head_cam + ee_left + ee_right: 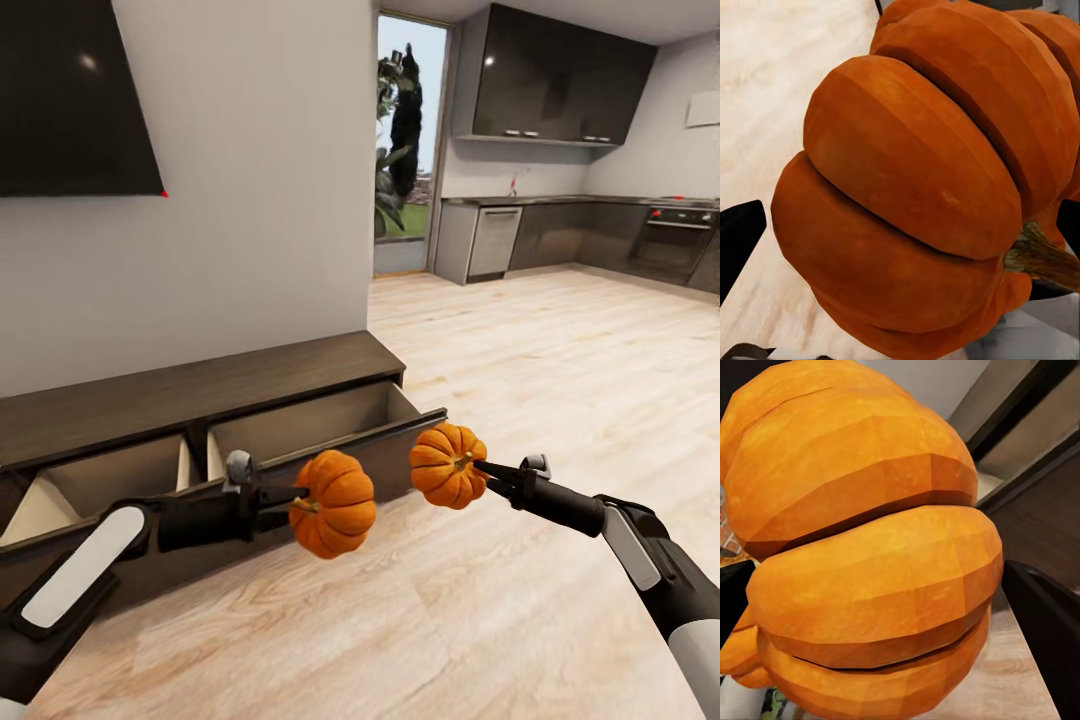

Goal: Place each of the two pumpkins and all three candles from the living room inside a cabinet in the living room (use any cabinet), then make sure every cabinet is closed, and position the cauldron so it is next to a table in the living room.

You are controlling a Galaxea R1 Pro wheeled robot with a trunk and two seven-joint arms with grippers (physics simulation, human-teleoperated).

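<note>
Wooden floor runs past open cabinet.

The scene is seen by the head camera from above, angled forward and down over both arms, with the long low cabinet and its pulled-out drawers below at the left, the wooden floor ahead, and a kitchen in the distance. The left wrist camera is set very close behind the left pumpkin, looking along the left claw. The right wrist camera is set equally close to the right pumpkin, facing the cabinet front. Both pumpkins, the cabinet and the floor are shared with the head view, where the pumpkins are seen side by side.
</note>
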